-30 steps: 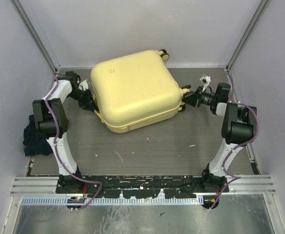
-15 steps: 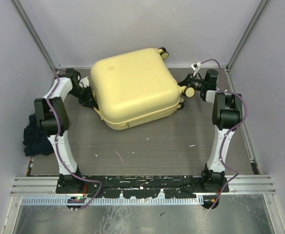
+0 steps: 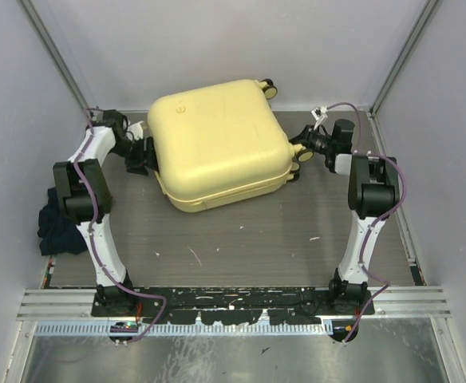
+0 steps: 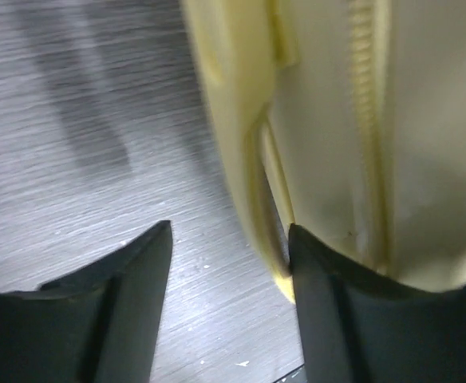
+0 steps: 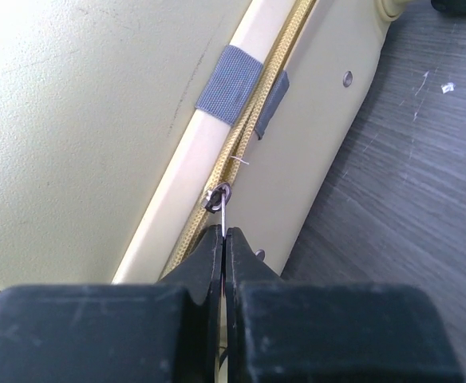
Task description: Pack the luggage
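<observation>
Pale yellow hard-shell suitcase [image 3: 217, 144], both arms bent inward at its sides, right fingers [image 5: 205, 267] pinching the metal zipper pull [image 5: 219, 199], left fingers [image 4: 113, 311] open.

No text, number or brand can be read in any view. The luggage [image 3: 217, 148] has a small round mark [image 3: 183, 112] on its lid, too small to make out. The grey tab [image 5: 231, 83] across its zipper seam is plain, with no lettering to be seen.
</observation>
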